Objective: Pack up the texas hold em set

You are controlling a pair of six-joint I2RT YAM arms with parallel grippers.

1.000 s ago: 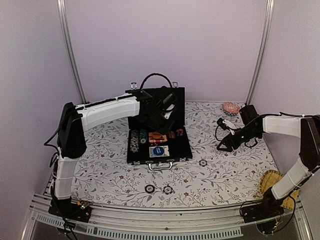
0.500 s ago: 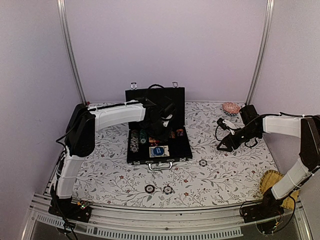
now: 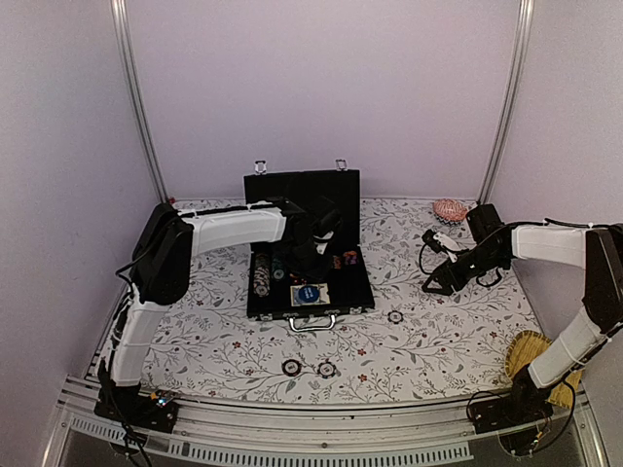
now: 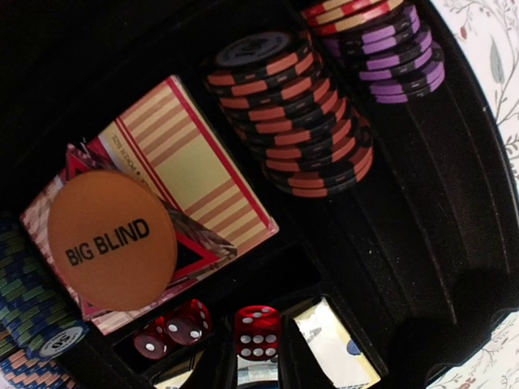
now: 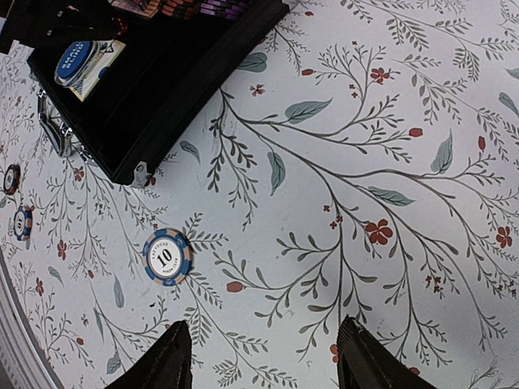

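The black briefcase (image 3: 356,297) lies open in mid-table, its lid upright. My left gripper (image 3: 310,255) is down inside it, shut on a red die (image 4: 257,331) held over the dice slot, beside two other red dice (image 4: 170,328). An orange "BIG BLIND" disc (image 4: 112,239) lies on the card box (image 4: 190,166), next to the chip stacks (image 4: 292,113). My right gripper (image 5: 263,361) is open and empty over the cloth, right of the case (image 5: 162,89). A blue-white "10" chip (image 5: 167,257) lies near its left finger. A blue disc (image 5: 77,58) sits in the case.
Three loose chips lie on the cloth in front of the case: one (image 3: 395,316) to the right, two (image 3: 291,367) (image 3: 327,370) near the front edge. A pink shell (image 3: 450,208) is at the back right. A straw item (image 3: 531,352) is by the right arm's base.
My left arm has come down from in front of the case lid into the tray, holding the die. The right arm has not moved.
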